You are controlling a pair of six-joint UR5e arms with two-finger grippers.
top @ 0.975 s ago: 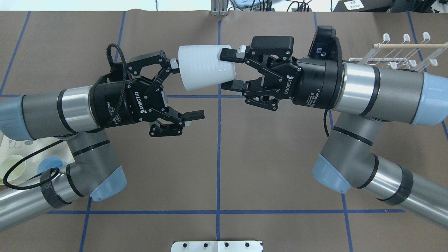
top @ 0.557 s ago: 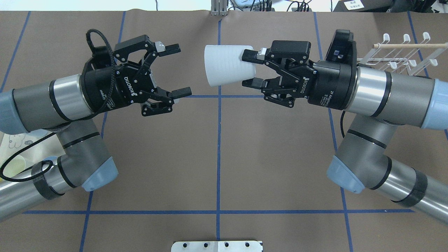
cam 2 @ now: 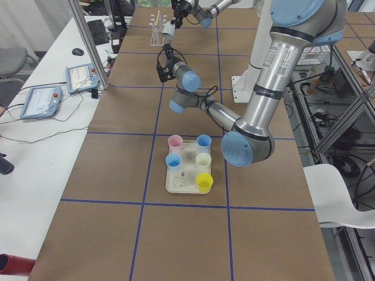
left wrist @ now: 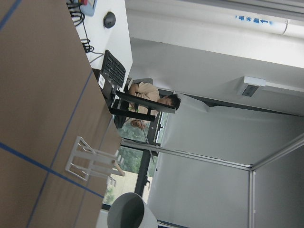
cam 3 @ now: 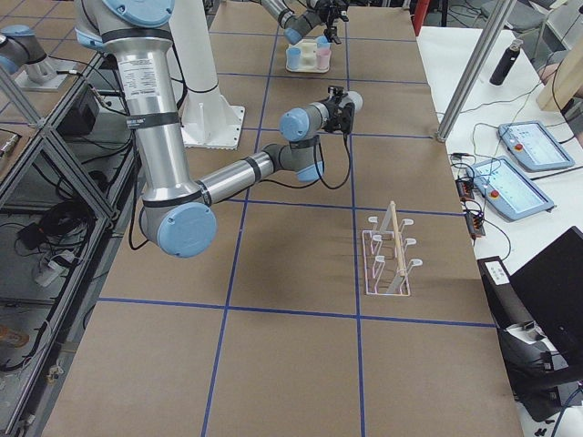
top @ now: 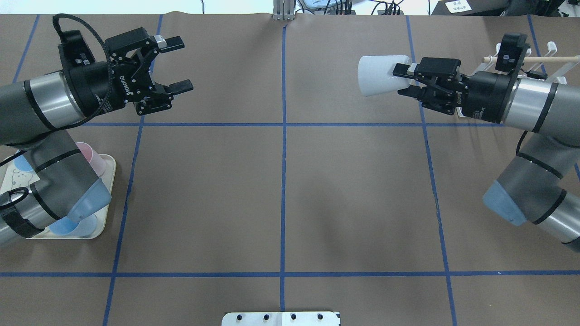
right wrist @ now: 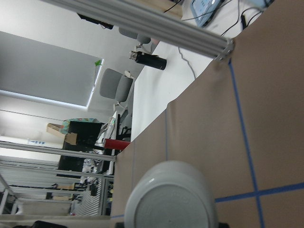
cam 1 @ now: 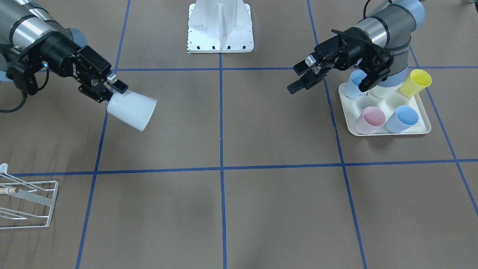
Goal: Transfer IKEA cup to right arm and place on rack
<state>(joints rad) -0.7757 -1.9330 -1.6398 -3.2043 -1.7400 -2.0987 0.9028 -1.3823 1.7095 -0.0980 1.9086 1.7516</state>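
Note:
The white IKEA cup (top: 379, 75) lies on its side in the air, its mouth pointing toward the table's middle. My right gripper (top: 400, 80) is shut on the cup's base end, one finger on either side. In the front view the cup (cam 1: 131, 110) hangs from the same gripper (cam 1: 116, 92) well above the table. The white wire rack (top: 543, 61) with its wooden dowel stands just behind the right wrist, partly hidden by it; it shows whole in the right side view (cam 3: 390, 255). My left gripper (top: 177, 64) is open and empty at the far left.
A cream tray (cam 1: 388, 131) beneath my left arm holds pink (cam 1: 368, 119), blue (cam 1: 403, 118) and yellow (cam 1: 415, 82) cups. The robot's white base plate (cam 1: 220, 45) sits at the table's near edge. Blue tape lines cross the brown table cover.
The arms have drawn apart. My right gripper has carried the cup rightward toward the rack. The left gripper, open and clear of the cup, has pulled back to the left.

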